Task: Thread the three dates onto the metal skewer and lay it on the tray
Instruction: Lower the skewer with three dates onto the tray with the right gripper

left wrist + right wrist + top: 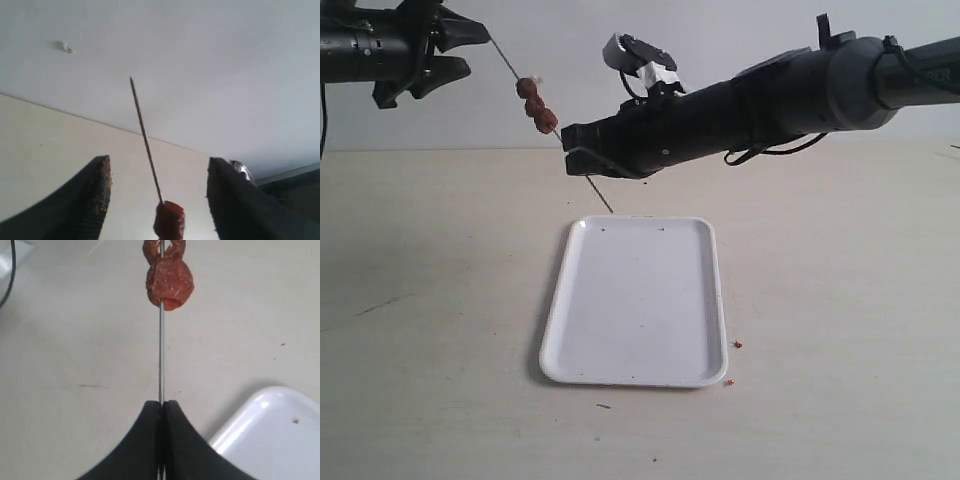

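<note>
The metal skewer (582,168) slants in the air above the table, its lower tip just over the far edge of the white tray (635,300). The three dates (536,105) sit threaded in a row on its upper half. My right gripper (568,138) is shut on the skewer (161,355) below the dates, with the nearest date (170,282) a little beyond its fingertips. My left gripper (478,52) is open at the skewer's top end. The dates stand beyond its spread fingers (97,190), touching neither.
A few red-brown crumbs (738,344) lie on the beige table by the tray's right side and near corner. Small dark specks dot the tray (270,440). A pale wall rises behind the table.
</note>
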